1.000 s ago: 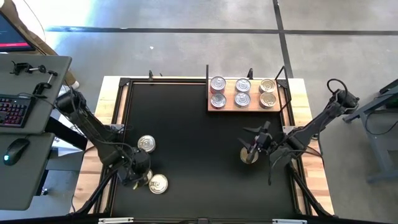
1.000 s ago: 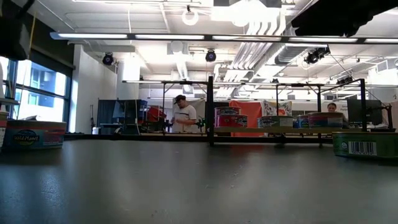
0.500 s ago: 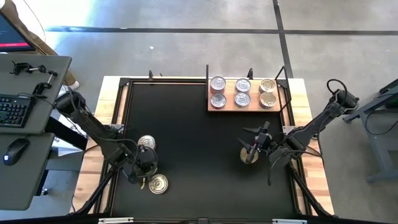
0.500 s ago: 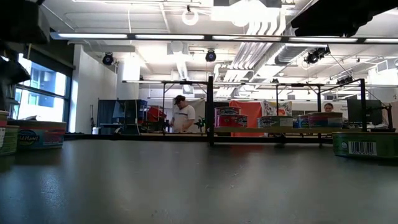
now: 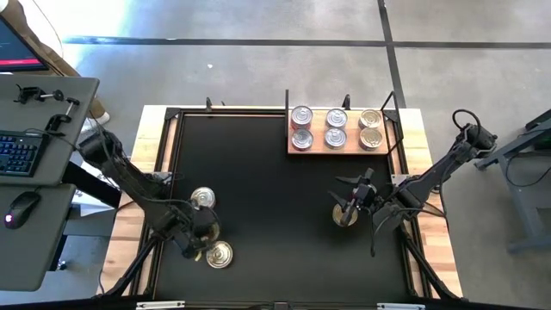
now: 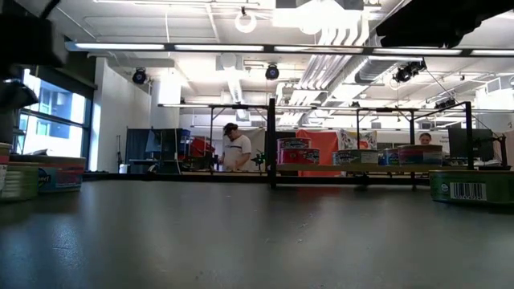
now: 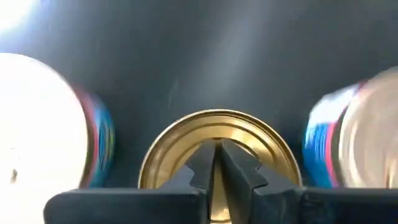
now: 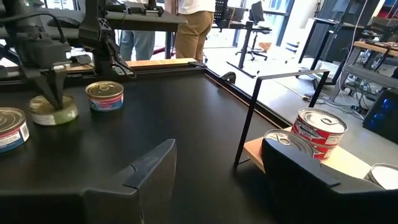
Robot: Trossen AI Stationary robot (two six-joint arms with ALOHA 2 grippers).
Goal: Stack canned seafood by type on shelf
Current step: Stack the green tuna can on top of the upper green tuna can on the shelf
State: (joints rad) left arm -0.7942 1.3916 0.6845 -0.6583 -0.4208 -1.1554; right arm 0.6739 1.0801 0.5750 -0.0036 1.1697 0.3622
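**Gold lid under my closed pincer, four tins yet to shelve**

The black mat (image 5: 275, 172) covers most of the counter (image 5: 430, 250). At its far right corner stands the wooden shelf (image 5: 347, 148), which holds tins in six spots: four silver-lidded and two gold-lidded, the gold pair at the right end. From the low view, at least some of them look stacked two high. I judge that part done.

Four tins are left on the mat. My left pincer (image 7: 216, 149) has its fingers pressed together, tips down over the gold-lidded tin (image 7: 180, 134), gripping nothing. One silver-lidded tin (image 5: 202, 199) and another (image 5: 219, 254) flank it, close by. My right pincer (image 8: 217, 149) stands wide and empty by a fourth tin (image 5: 345, 217), nearer the shelf.
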